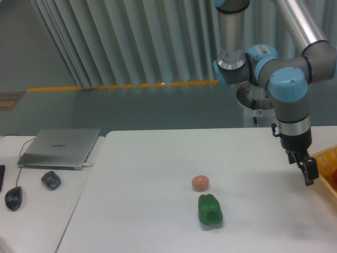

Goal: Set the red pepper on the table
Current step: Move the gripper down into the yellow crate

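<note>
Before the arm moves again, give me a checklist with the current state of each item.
1. Small glossy red pepper located: not ok, none visible; an orange container at the right edge may hold it.
2. Two-finger gripper state: cannot tell, fingers seen edge-on beside the container.
3. Gripper holding anything: no, nothing red shows at its tips.
4. Free spot on the large white table: ok, bare surface left of centre.
5. Obstacles: ok, the lumpy green pepper and the round pinkish-orange ball sit together mid-table, apart from the gripper.
</note>
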Robot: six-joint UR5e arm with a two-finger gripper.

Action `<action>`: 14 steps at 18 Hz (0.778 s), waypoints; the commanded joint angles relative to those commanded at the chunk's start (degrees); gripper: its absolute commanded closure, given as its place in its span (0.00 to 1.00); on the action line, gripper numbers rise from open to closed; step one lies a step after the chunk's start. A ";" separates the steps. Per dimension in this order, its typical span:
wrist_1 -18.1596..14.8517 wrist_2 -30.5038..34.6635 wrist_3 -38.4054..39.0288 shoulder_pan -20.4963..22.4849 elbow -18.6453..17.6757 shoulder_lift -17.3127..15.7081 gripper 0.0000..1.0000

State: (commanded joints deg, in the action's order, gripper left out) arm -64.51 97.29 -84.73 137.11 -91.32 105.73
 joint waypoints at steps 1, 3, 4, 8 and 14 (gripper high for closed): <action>0.09 0.44 0.17 -0.09 -0.18 0.09 0.00; 0.09 -0.08 0.35 -0.17 0.35 0.09 0.00; 0.09 -0.17 0.61 -0.18 0.35 0.17 0.00; 0.35 0.26 0.62 0.17 -1.66 0.18 0.00; 0.61 -0.26 0.00 1.49 -2.81 0.00 0.00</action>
State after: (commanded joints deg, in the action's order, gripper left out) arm -63.90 97.03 -84.72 138.60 -94.13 105.73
